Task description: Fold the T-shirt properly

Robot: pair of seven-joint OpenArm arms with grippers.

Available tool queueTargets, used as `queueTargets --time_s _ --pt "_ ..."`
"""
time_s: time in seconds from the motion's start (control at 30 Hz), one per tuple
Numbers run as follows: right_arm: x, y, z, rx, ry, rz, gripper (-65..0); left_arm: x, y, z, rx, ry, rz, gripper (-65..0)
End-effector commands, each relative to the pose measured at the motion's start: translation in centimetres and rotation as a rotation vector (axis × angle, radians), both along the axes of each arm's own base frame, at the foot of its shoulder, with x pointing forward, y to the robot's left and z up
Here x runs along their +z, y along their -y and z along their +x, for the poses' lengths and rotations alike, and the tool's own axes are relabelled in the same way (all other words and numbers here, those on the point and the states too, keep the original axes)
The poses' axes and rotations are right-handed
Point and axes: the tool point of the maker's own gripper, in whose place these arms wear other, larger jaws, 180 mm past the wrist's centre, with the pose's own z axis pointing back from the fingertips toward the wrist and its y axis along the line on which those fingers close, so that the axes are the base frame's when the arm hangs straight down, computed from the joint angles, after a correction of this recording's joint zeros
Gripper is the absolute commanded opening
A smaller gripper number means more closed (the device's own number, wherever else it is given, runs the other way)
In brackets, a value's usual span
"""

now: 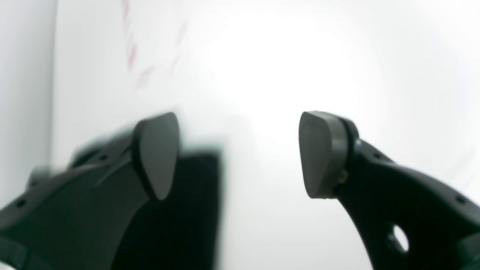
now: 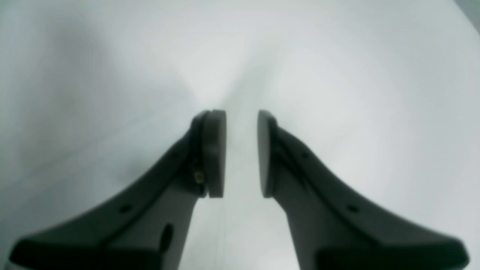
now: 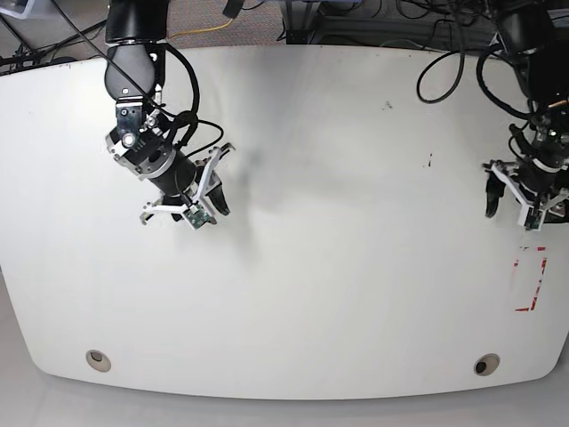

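Note:
Something dark shows at the table's right edge; the rest of the white table lies bare. My right gripper hangs over the table's left part. In the right wrist view it is empty, with its jaws a narrow gap apart above bare white surface. My left gripper hangs near the table's right edge. In the left wrist view it is wide open and empty. A blurred dark shape sits behind its left finger; I cannot tell what it is.
A red tape rectangle is marked on the table near the right edge, and shows as faint red marks in the left wrist view. Two round holes sit near the front edge. Cables lie behind the table.

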Motion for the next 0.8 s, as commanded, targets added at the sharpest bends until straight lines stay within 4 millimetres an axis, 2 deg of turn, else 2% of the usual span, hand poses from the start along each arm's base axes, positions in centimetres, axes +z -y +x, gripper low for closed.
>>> queueTargets --time_s 0.0,0.13,0.2,0.33,0.5,0.6,0.67,0.73,0.77 --pt "1.2 1.0 1.2 -0.06 0.107 0.052 -51.7 2.1 2.1 1.4 0.004 0.158 -0.057 -18.6" --pt "1.0 3.4 1.9 -0.169 0.209 0.123 -51.5 0.7 5.7 1.3 -0.007 0.257 -0.168 -18.6" --pt "0.2 4.9 1.7 -0.231 0.247 0.167 -51.4 -0.7 7.3 1.0 0.002 0.283 -0.216 -18.6" --pt "-1.7 7.5 0.5 -0.33 0.274 0.201 -51.4 -2.8 8.3 -0.5 0.046 0.319 -0.232 -18.6" --pt "-4.4 9.5 -3.6 -0.407 0.246 0.189 -51.4 -4.8 9.6 -4.9 0.052 0.308 -0.219 -18.6" --pt "-5.2 9.3 -6.2 -0.408 0.212 0.181 -51.2 -5.4 10.5 -8.1 0.05 0.265 -0.231 -18.9" --pt "-5.8 9.3 -8.7 -0.43 0.172 0.215 -51.2 -5.7 11.4 -10.9 0.057 0.229 -0.247 -19.0" --pt "-5.7 9.3 -10.2 -0.45 0.156 0.253 -51.2 -5.8 12.0 -12.8 0.058 0.203 -0.255 -19.0" --pt "-5.6 9.2 -11.3 -0.462 0.143 0.273 -51.2 -5.9 12.3 -14.3 0.058 0.178 -0.26 -19.2"
